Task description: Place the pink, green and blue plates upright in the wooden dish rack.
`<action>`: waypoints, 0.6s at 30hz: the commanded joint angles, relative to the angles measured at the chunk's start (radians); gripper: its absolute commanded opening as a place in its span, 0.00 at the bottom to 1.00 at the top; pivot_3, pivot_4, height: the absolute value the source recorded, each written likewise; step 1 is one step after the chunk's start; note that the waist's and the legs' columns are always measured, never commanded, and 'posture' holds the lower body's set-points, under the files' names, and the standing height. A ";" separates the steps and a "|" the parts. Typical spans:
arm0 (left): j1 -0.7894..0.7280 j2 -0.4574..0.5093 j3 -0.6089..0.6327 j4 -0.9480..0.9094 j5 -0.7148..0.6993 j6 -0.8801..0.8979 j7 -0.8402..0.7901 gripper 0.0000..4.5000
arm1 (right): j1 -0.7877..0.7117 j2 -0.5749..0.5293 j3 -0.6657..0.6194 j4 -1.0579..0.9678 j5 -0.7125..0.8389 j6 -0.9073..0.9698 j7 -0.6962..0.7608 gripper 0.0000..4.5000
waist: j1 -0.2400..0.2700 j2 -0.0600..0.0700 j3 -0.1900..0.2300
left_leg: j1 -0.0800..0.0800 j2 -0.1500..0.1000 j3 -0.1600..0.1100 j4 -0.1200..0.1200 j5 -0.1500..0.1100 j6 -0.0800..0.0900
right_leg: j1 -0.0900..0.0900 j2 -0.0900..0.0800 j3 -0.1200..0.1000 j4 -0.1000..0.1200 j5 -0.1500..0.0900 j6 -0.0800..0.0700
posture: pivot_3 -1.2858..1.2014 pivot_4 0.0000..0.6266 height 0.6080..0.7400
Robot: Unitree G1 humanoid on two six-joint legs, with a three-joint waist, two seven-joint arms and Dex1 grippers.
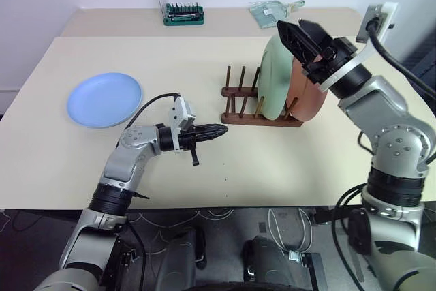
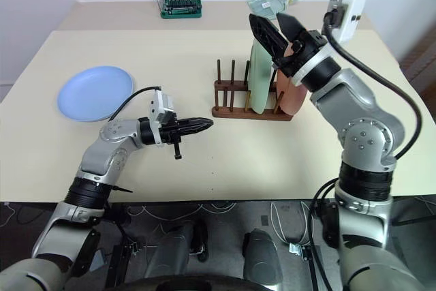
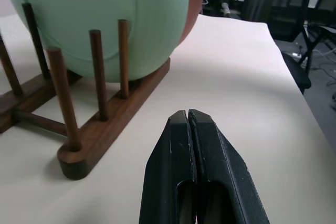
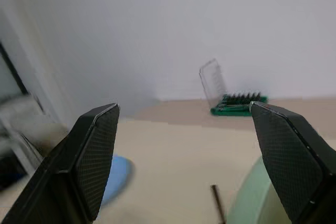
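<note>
Two racked plates, pink plate [image 1: 310, 97] mostly hidden behind green plate [image 1: 276, 76].

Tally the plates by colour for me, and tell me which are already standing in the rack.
Green plate: 1, upright in the wooden dish rack
Pink plate: 1, upright in the rack behind the green one
Blue plate: 1, flat on the table, not racked
Total: 3 plates, 2 racked

The left arm reaches forward, its black two-fingered left gripper [image 1: 219, 129] level, pointing right, fingers pressed together. The raised right gripper [image 1: 294, 30] holds its fingers spread wide, empty.
</note>
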 commanded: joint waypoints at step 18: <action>-0.114 0.246 0.493 0.264 0.238 0.136 0.965 0.99 | 0.017 -0.081 0.351 -0.062 -0.503 -0.258 0.367 0.91 | -0.004 -0.005 0.002 | -0.001 0.000 0.000 0.000 0.000 -0.001 | -0.002 0.000 0.000 0.002 0.000 0.000 | 0.52 0.24 0.97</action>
